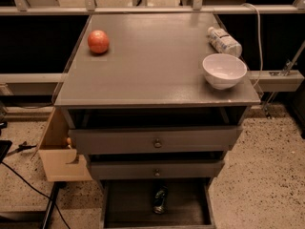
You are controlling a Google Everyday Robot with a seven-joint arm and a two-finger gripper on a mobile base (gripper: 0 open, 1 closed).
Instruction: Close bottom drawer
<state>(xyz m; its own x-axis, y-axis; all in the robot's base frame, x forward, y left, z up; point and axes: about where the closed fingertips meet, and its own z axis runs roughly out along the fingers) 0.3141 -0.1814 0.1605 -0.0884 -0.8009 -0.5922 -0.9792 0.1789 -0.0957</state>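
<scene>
Lying outside the camera view, the gripper cannot be judged as open or closed. Nearest the lower edge of the picture, the bottom drawer (128,205) stands pulled far out from the grey cabinet, its dark grey inside exposed. A small dark container (160,199) lies in it near the middle. Above it, the middle drawer (155,170) and the top drawer (155,140) each stand out a little, each wider than the one below, each with a small round knob. On the cabinet top (152,66) sit a red-orange round fruit (98,41) at the far left, a white bowl (224,70) near the right edge, and a plastic bottle (224,41) lying just behind the bowl. A light cardboard box (62,159) stands against the cabinet's left side on the speckled floor (267,175).
</scene>
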